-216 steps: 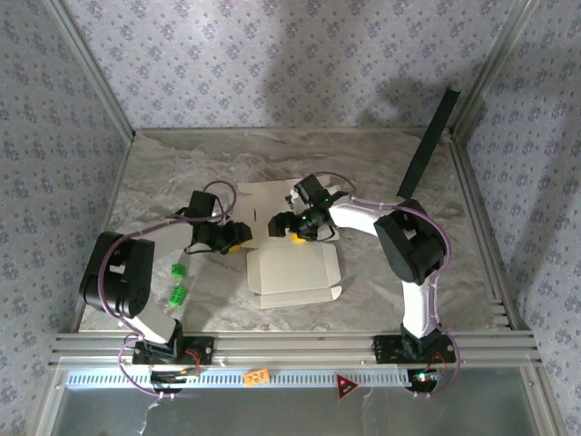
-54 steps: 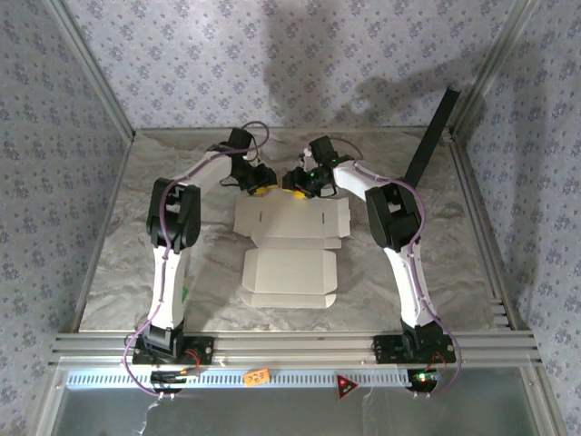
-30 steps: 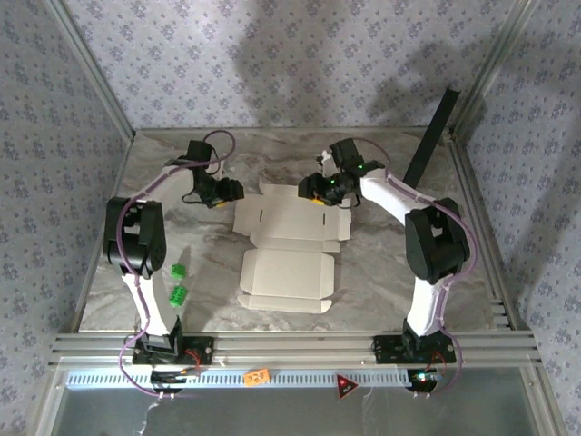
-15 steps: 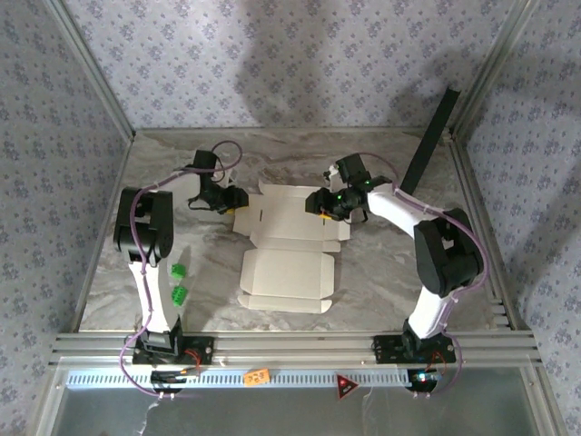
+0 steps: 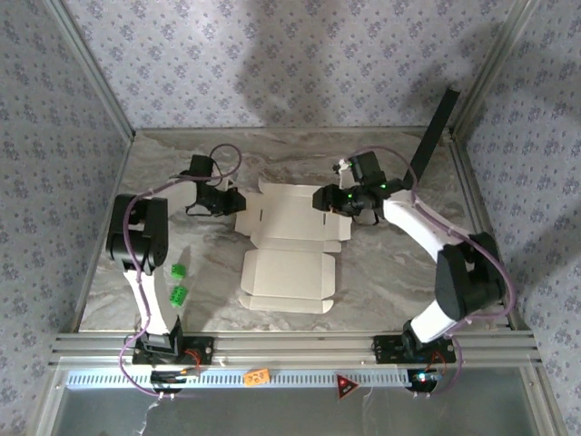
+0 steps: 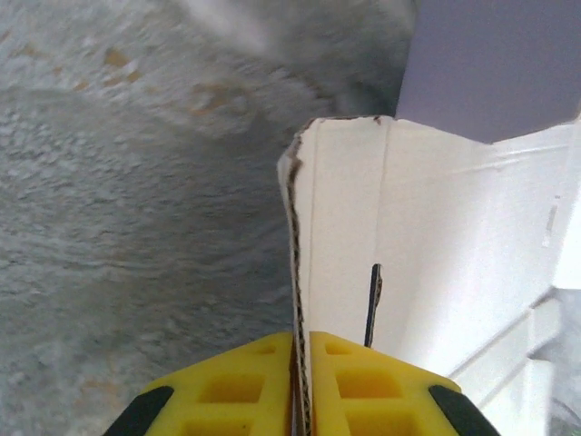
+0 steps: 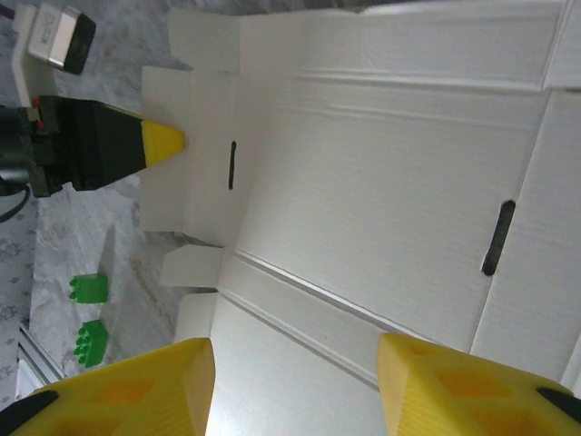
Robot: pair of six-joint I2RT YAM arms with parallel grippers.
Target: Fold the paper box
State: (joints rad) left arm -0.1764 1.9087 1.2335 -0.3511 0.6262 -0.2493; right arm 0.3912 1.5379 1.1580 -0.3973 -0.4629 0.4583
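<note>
Your left gripper (image 6: 301, 343) is clamping the left side flap of the paper box (image 5: 289, 245), its yellow fingers (image 6: 363, 374) pressing together on the cardboard edge. The sheet is lying unfolded in the middle of the table (image 5: 399, 272). Your right gripper (image 7: 295, 363) is hovering over the far panel, fingers spread, gripping nothing.

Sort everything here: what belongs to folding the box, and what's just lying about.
Job: paper box; left gripper, shut on its side flap; right gripper, open over the sheet.
Lying about: green blocks; long black panel.
</note>
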